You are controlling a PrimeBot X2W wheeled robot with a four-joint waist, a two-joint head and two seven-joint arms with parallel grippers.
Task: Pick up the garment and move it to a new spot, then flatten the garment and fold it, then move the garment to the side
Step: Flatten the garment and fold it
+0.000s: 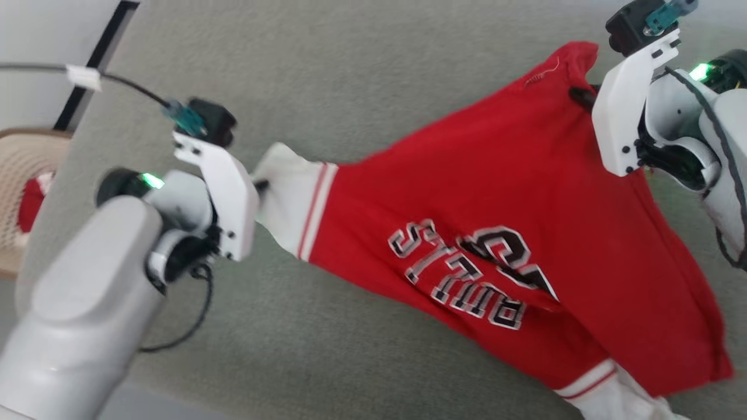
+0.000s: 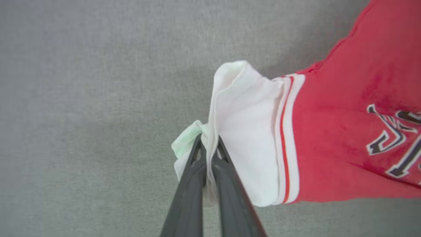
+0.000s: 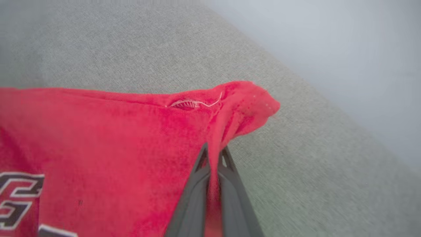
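1. The left arm (image 1: 87, 303) rises from the lower left of the head view. Its pale forearm angles up and to the right, and the wrist is bent so the left pincer (image 1: 259, 185) points right toward mid-frame.
2. The left pincer is clamped tight on the white lining that sticks out past one striped hem band of the garment (image 1: 467, 192). In the left wrist view the cloth is pinched flat between the two dark fingers.
3. The right arm (image 1: 683, 116) enters at the upper right, with the right pincer (image 1: 580, 96) pointing left. It is closed on a bunched red edge, just beside a loose white thread (image 3: 197, 103).
4. The garment spans the two pincers from mid-left to upper right and sags toward the lower right. The black lettering (image 1: 467, 274) reads upside down.
5. Below is a grey-green cloth-covered table (image 1: 350, 70). Whether the sagging part rests on it I cannot tell.
6. At the left edge a wicker basket (image 1: 17, 175) holds something red. A black cable (image 1: 117, 81) crosses the upper left, in front of a pale wall.
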